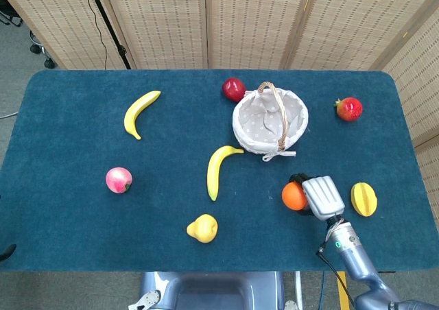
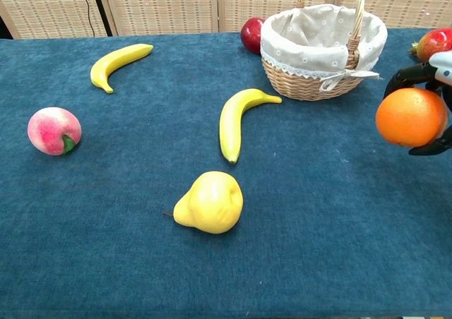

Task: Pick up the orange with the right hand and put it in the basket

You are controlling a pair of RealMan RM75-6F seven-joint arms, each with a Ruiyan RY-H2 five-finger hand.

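My right hand (image 1: 322, 196) grips the orange (image 1: 294, 196) from its right side, dark fingers curled around it. In the chest view the orange (image 2: 411, 117) hangs above the blue cloth at the right edge, with the right hand (image 2: 436, 86) mostly cut off by the frame. The wicker basket (image 1: 270, 120) with its white lining and upright handle stands just beyond and left of the orange; from the chest it is the basket (image 2: 323, 42) at the top. Only a dark fingertip of the left hand shows, at the left edge of the head view.
A yellow banana (image 1: 218, 170) and a yellow pear (image 1: 202, 228) lie left of the orange. A starfruit (image 1: 363, 199) sits close on the hand's right. A red apple (image 1: 233, 88), a pomegranate (image 1: 349, 108), another banana (image 1: 139, 112) and a peach (image 1: 118, 180) are farther off.
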